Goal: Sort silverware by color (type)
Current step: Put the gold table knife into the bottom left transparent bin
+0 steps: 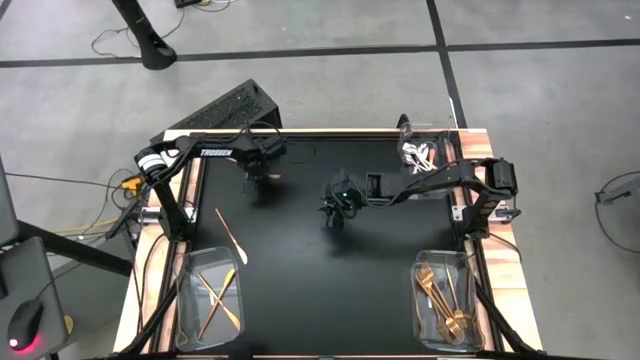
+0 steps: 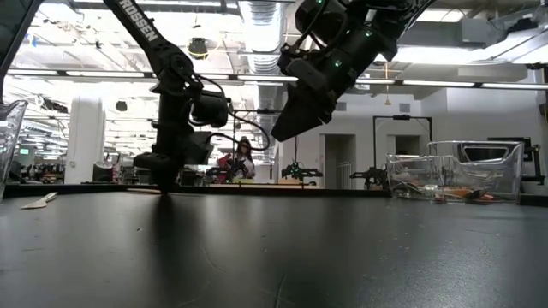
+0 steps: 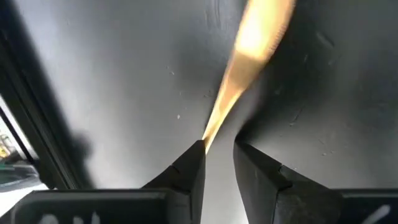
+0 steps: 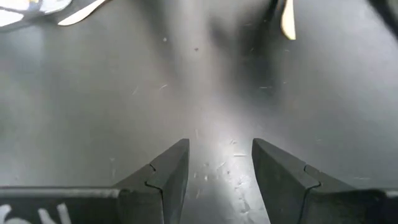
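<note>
A grey concrete floor [image 1: 330, 25] crossed by dark seams surrounds the black table [image 1: 300, 280], with loose cables [image 1: 110, 40] trailing over it. Beyond, a wide hall: white ceiling ducts [image 2: 261, 17], strip lights [image 2: 77, 74], a white column [image 2: 86, 137], and a person [image 2: 244, 154] seated far off.

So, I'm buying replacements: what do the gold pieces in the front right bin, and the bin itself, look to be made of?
The gold-coloured forks look like polished or plated metal, judging by their bright sheen, though metallic-coated plastic can't be excluded. The clear rectangular bin looks like transparent plastic: the dark table shows through its walls.
</note>
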